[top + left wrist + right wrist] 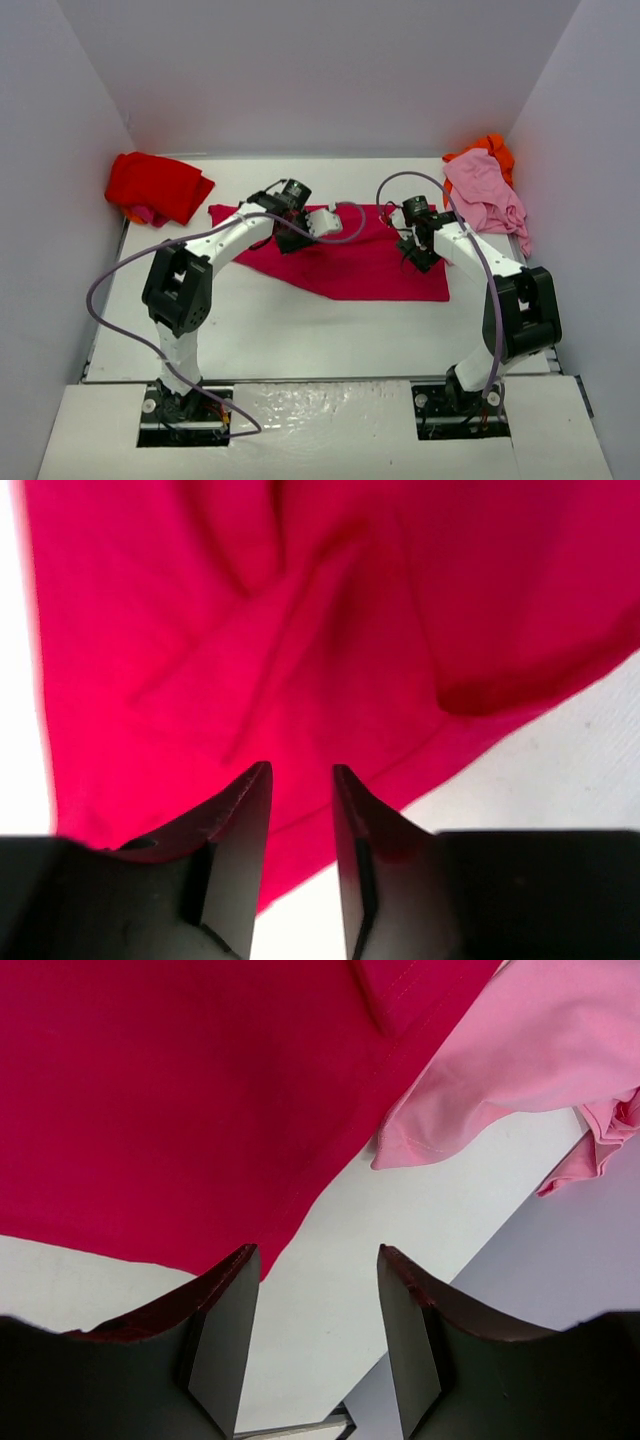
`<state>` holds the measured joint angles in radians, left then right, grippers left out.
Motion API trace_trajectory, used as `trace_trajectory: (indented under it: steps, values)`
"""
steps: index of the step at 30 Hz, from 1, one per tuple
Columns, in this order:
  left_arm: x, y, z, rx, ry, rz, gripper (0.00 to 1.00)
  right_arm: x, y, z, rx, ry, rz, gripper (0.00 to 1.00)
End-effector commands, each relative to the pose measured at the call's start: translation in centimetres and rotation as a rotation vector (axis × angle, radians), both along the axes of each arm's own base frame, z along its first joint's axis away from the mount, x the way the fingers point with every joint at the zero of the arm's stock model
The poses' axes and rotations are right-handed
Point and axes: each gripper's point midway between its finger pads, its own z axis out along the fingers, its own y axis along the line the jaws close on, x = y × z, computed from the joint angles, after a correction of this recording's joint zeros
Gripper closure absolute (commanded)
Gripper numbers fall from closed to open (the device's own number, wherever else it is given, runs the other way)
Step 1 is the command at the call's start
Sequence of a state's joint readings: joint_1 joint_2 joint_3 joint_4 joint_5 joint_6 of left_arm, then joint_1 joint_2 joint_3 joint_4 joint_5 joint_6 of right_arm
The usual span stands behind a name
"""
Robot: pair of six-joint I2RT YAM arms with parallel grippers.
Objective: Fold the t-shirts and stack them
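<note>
A crimson-magenta t-shirt (350,262) lies spread across the middle of the white table (300,335), creased near its left end. My left gripper (296,240) hovers over that left part. In the left wrist view its jaws (302,768) stand a little apart, with nothing between them and wrinkled crimson cloth (300,630) beyond. My right gripper (418,255) is at the shirt's right edge. There its jaws (317,1250) are open over bare table, beside the crimson hem (200,1110). A pale pink t-shirt (520,1050) lies just beyond it.
A folded bright red t-shirt (155,185) sits at the back left corner, with a bit of pink showing under it. The crumpled pink t-shirt (485,195) and an orange one (490,150) lie at the back right, against the grey wall (590,150). Walls enclose three sides.
</note>
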<state>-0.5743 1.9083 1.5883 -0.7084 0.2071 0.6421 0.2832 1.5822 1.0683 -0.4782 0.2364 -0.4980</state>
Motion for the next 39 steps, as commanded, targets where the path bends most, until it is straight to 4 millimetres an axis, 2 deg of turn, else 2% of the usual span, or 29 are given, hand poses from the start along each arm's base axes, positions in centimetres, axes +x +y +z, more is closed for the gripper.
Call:
trace_trajectory:
  steps: [1, 4, 8, 12, 18, 24, 28, 34, 39]
  values:
    - [1.2, 0.7, 3.7, -0.035, -0.162, 0.03, 0.55, 0.3, -0.4, 1.1, -0.034, -0.038, -0.005, 0.52]
    - [1.2, 1.6, 4.0, -0.015, -0.196, 0.031, 0.54, 0.8, -0.1, 1.3, -0.035, -0.042, -0.001, 0.52]
    - [2.9, 4.4, 4.2, 0.058, -0.275, 0.063, 0.54, 0.9, 0.1, 1.0, -0.038, -0.033, 0.006, 0.52]
    - [4.5, 6.5, 3.2, 0.169, -0.359, 0.065, 0.54, 0.8, 0.3, 0.4, -0.032, -0.018, 0.011, 0.52]
    - [7.6, 7.9, 1.8, 0.298, -0.462, 0.03, 0.55, 0.8, 0.3, 0.2, -0.035, -0.011, 0.016, 0.52]
    - [8.1, 7.8, 0.7, 0.342, -0.469, -0.044, 0.62, 0.5, 0.2, 0.1, -0.04, -0.008, 0.018, 0.52]
    - [7.6, 7.3, 0.5, 0.322, -0.442, -0.073, 0.65, 0.3, 0.1, -0.3, -0.043, -0.001, 0.022, 0.52]
    - [6.4, 6.7, -0.2, 0.3, -0.362, -0.107, 0.65, 0.5, 0.2, -0.8, -0.047, 0.008, 0.02, 0.52]
    - [5.2, 5.8, -0.6, 0.253, -0.291, -0.121, 0.59, 0.6, 0.1, -1.1, -0.053, 0.017, 0.018, 0.52]
